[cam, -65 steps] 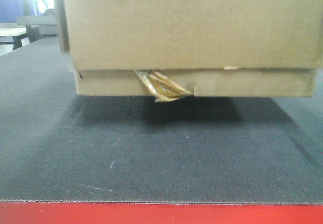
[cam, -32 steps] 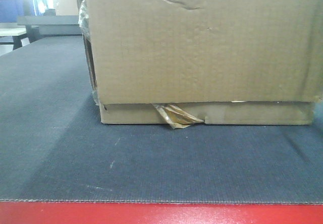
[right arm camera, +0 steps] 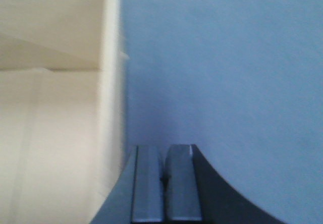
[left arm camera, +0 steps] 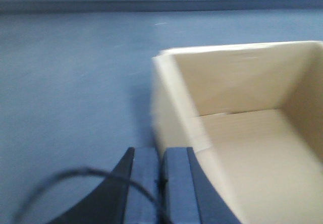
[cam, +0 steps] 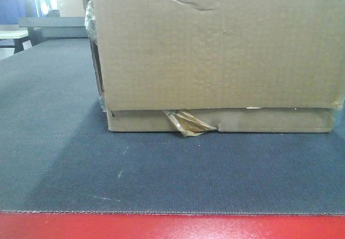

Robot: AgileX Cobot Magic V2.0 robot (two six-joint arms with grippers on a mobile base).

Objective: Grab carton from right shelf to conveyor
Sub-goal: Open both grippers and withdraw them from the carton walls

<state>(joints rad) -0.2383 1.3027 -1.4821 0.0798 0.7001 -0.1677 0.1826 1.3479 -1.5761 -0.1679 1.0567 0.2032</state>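
- The brown corrugated cardboard carton (cam: 218,56) shows no readable print, label or brand on its front face; a crumpled strip of tan packing tape (cam: 188,123) hangs from the seam near its bottom edge.
- The carton sits flat on the dark grey textured conveyor belt (cam: 81,169), whose near side is bordered by a red edge strip (cam: 172,227).
- From the wrist cameras the carton is open-topped, its pale inner walls and floor in view.
- The left gripper (left arm camera: 160,183) has its jaws together, the two grey pads touching with only a thin seam between them; they hold nothing and sit just beside the carton's outer wall. A thin black cable (left arm camera: 75,176) arcs across in front of it.
- The right gripper (right arm camera: 164,183) likewise has its jaws pressed together and empty, just beside the carton's opposite wall, above the belt.
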